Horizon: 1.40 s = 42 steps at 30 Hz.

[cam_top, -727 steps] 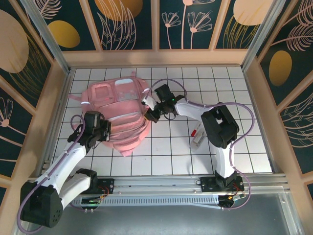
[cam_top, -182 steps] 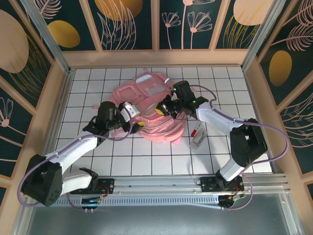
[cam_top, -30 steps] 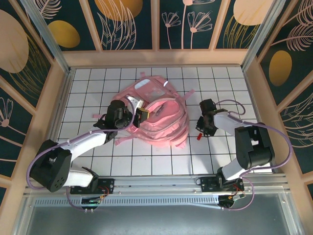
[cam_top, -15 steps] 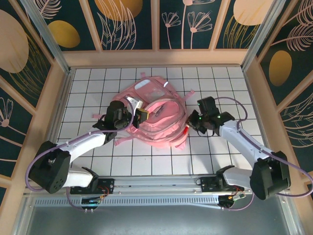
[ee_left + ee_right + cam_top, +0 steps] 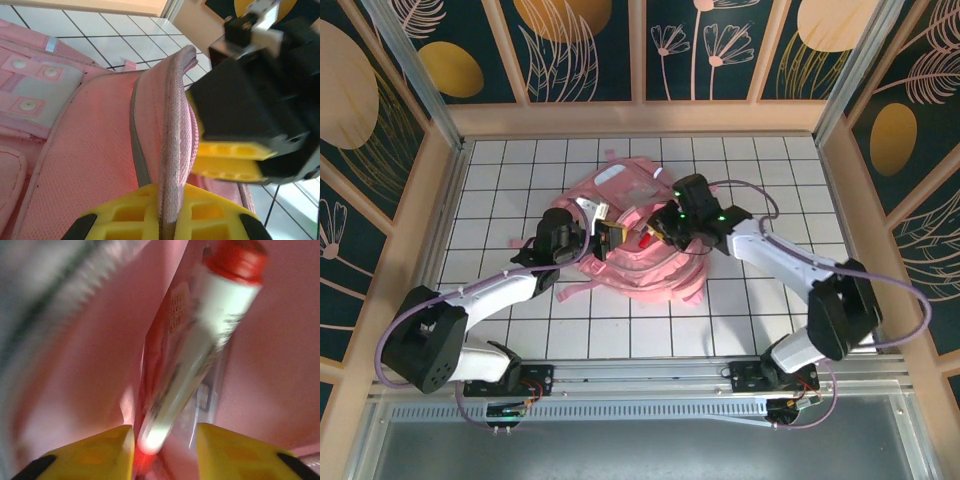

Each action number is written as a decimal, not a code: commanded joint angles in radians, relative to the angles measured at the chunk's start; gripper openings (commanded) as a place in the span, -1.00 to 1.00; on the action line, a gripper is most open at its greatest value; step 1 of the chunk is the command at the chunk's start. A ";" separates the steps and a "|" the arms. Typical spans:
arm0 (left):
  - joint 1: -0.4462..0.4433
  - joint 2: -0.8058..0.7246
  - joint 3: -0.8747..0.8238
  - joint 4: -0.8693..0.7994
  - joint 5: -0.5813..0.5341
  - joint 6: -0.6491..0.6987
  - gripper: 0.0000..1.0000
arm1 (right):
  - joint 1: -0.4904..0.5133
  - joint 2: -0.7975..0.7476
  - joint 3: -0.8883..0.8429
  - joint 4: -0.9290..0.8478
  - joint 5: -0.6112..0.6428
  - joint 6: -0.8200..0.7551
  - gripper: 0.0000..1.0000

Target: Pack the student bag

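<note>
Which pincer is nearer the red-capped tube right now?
Right. The right pincer has let go of the tube at the student bag; the left pincer clamps the bag's rim beside it.

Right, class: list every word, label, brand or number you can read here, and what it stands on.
Packaged white tube, released by the right gripper: dark print, too blurred to read.
Label on its packaging: small marks, unreadable.
Student bag: no text visible.
</note>
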 commanded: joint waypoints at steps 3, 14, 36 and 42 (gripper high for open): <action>-0.004 -0.040 0.007 0.179 0.044 -0.076 -1.00 | 0.010 0.067 0.048 0.025 0.045 0.019 0.08; -0.003 -0.066 0.012 0.153 0.074 -0.018 -1.00 | -0.063 -0.133 -0.121 -0.055 -0.002 -0.208 0.00; -0.059 -0.089 0.004 0.113 0.054 0.052 -1.00 | -0.030 0.193 -0.065 0.376 -0.190 -0.264 -0.79; -0.066 -0.084 -0.021 0.151 0.048 0.024 -1.00 | -0.036 0.221 -0.092 0.545 -0.221 -0.184 -0.69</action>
